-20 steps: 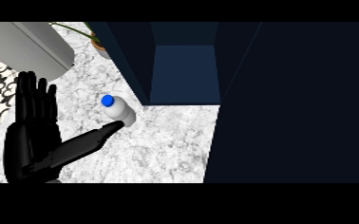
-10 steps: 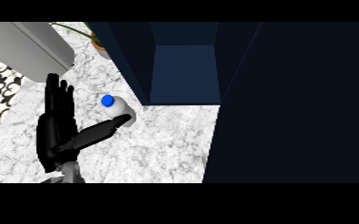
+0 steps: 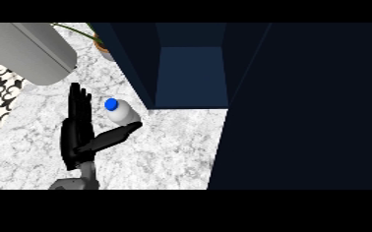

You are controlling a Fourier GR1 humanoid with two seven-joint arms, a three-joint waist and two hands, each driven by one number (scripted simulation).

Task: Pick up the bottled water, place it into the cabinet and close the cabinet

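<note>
Black left hand (image 3: 76, 137), fingers straight and open, stands just beside the bottled water (image 3: 123, 114) on the marble desk (image 3: 170, 150).

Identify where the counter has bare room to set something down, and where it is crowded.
Bare counter lies between the left hand and the cabinet, below the bottled water. Upper left is crowded: grey appliance, plant pot, bottled water beside the hand.

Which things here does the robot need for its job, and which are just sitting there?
For the job: white water bottle with blue cap; open dark blue cabinet; black left hand.
Just sitting there: big grey rounded object; potted plant; black-and-white patterned thing.
</note>
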